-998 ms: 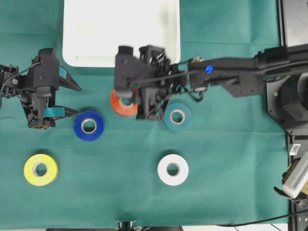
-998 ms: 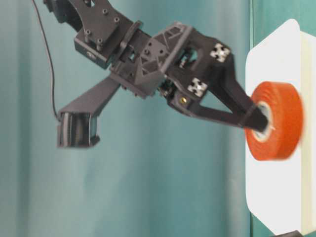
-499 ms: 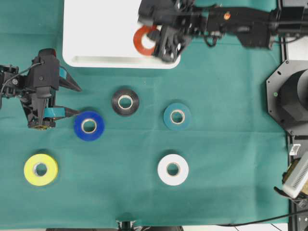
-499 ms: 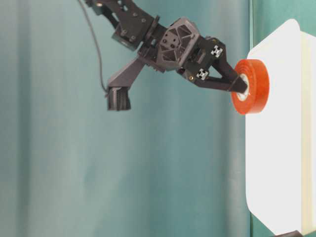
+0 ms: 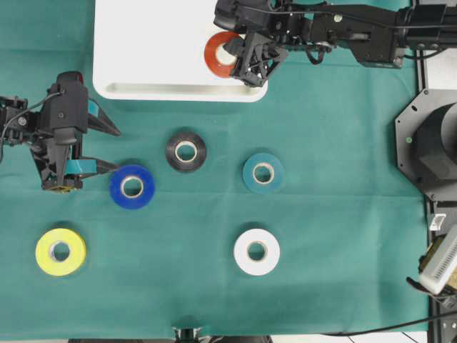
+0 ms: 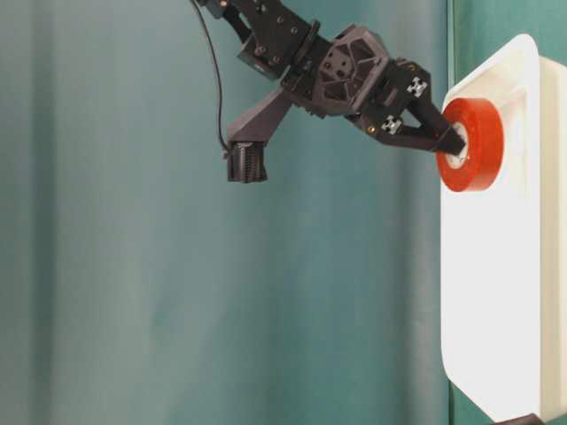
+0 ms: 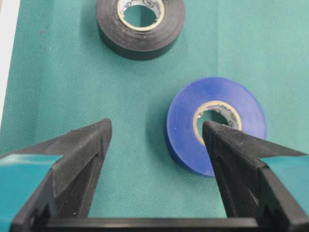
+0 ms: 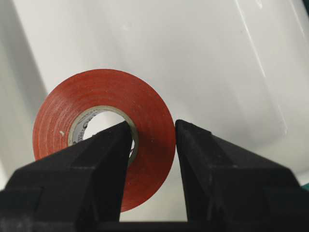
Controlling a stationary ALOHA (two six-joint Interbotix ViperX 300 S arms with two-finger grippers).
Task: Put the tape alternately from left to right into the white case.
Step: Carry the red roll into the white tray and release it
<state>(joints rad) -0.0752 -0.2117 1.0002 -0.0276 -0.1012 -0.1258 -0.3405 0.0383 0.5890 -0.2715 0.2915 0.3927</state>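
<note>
My right gripper [image 5: 239, 57] is shut on the red tape [image 5: 218, 53]. One finger is inside the roll's hole and the other is on its outer rim [image 8: 153, 126]. It holds the roll over the right end of the white case [image 5: 143, 50], close to the case floor [image 6: 496, 292]. The red tape [image 8: 149, 111] is tilted. My left gripper [image 5: 114, 150] stands open at the left of the table, just left of a blue tape [image 5: 132, 186]. In the left wrist view the blue tape [image 7: 186, 125] lies flat by the right finger [image 7: 231, 154], not gripped.
Loose rolls lie flat on the green cloth: black tape [image 5: 186, 151], teal tape [image 5: 263, 173], white tape [image 5: 256, 251] and yellow tape [image 5: 60, 251]. The right arm stretches across the top right. A grey stand occupies the right edge.
My right gripper carried the red tape from above the table's middle up to the white case, uncovering the black tape, then settled closer to the case. The left arm has not moved.
</note>
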